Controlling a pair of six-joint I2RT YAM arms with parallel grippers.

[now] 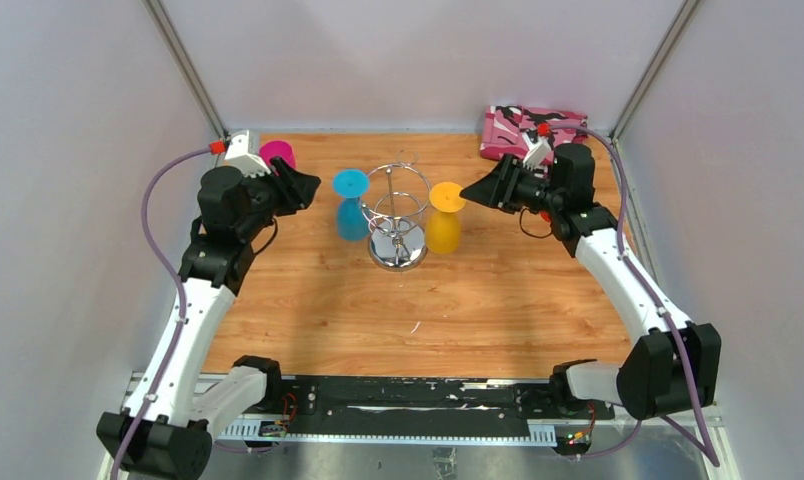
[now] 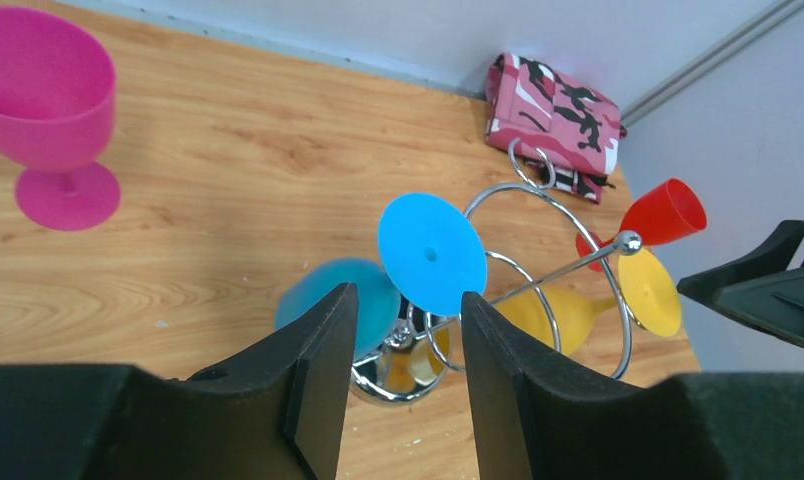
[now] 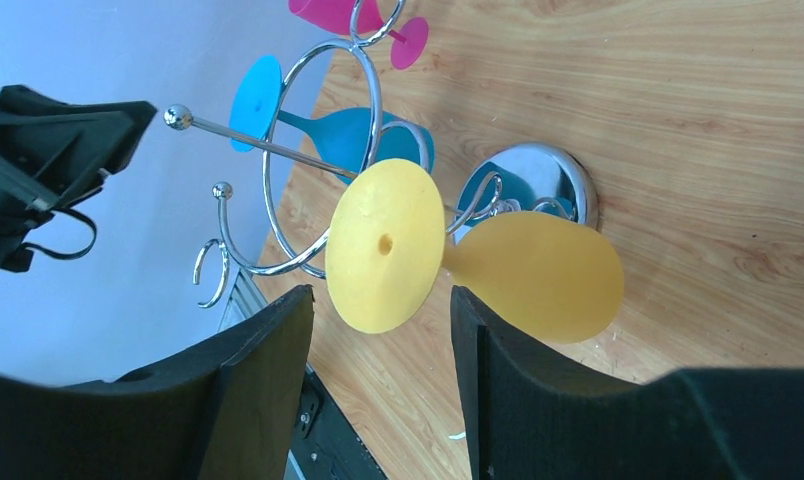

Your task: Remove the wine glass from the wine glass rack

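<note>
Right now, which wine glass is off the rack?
The pink wine glass, upright on the table; blue glass and yellow glass hang inverted on the rack.

A yellow wine glass [image 3: 538, 275] is hung inverted on the right side of the wine glass rack [image 3: 553, 165], with a blue wine glass [image 3: 368, 135] opposite. The right gripper [image 3: 378, 395] is held parted before the rack.

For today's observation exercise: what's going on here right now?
A blue glass and a yellow glass hang upside down on a chrome wine glass rack. The left gripper, open, points at the blue one; the right gripper, open, at the yellow one. Neither holds anything. A pink glass stands on the table.
</note>
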